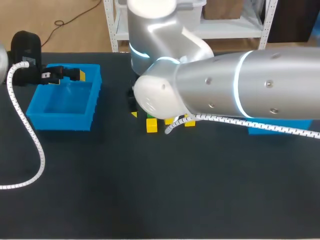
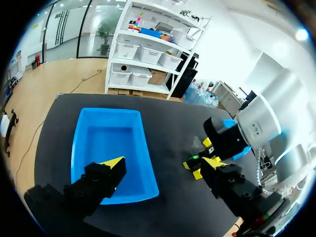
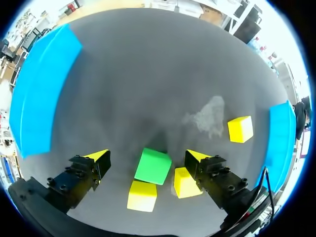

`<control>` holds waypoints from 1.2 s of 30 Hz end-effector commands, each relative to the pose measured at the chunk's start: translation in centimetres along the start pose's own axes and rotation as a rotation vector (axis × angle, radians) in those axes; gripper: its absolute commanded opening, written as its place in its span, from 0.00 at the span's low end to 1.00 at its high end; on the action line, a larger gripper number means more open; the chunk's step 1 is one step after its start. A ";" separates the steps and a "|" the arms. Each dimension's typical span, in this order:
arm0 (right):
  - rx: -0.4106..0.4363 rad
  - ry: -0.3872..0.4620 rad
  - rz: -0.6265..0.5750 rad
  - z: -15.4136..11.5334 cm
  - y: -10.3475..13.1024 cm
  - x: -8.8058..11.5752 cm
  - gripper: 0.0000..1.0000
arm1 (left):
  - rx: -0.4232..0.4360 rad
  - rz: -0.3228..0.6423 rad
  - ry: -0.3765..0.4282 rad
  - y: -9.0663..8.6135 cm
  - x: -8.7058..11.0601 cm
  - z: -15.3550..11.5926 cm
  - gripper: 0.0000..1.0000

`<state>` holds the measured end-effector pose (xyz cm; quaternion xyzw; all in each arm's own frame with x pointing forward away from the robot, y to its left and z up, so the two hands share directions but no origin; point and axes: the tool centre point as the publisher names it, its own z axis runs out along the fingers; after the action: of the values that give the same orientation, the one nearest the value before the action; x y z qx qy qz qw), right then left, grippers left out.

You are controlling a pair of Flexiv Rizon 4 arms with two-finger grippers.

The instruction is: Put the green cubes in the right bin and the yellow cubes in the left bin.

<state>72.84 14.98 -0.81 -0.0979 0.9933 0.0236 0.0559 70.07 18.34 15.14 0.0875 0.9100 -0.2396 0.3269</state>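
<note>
The small green cube (image 3: 153, 166) lies straight ahead, between the open fingers of my right hand (image 3: 147, 157). My left hand (image 2: 163, 163), open and empty, hangs far off at the blue plastic bin (image 2: 111, 143).

A robotics lab: a silver robot arm (image 1: 250, 85) over a black table (image 1: 150, 190), white metal shelving (image 1: 225, 29) at top middle, wood floor (image 1: 65, 20) at upper left.

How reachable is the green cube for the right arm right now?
Likely yes. The right gripper is open, with the green cube between its fingers and nothing covering it. One yellow cube sits close by one finger and could get nudged.
</note>
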 end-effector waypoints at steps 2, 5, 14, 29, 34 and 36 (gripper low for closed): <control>0.005 -0.003 0.006 0.2 -0.1 -0.2 0.00 | 0.007 0.001 -0.006 0.1 0.1 0.0 1.00; 0.004 -0.009 0.009 0.3 -0.3 -0.2 0.00 | 0.007 0.001 -0.006 0.1 0.1 0.0 1.00; -0.025 -0.043 0.004 -0.1 -0.3 -0.5 0.00 | 0.007 0.001 -0.006 0.1 0.1 0.0 1.00; -0.212 -0.377 0.019 -12.8 -8.9 -2.3 0.00 | 0.007 0.001 -0.006 0.1 0.1 0.0 1.00; -0.224 -0.504 0.141 -16.5 -15.8 -2.4 0.00 | 0.007 0.001 -0.006 0.1 0.1 0.0 1.00; -0.215 -0.537 0.186 -17.3 -18.5 -2.1 0.00 | 0.007 0.001 -0.006 0.1 0.1 0.0 1.00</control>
<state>79.47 3.54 12.30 -0.0278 0.9755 0.1321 0.1736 70.07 18.34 15.14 0.0875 0.9100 -0.2396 0.3269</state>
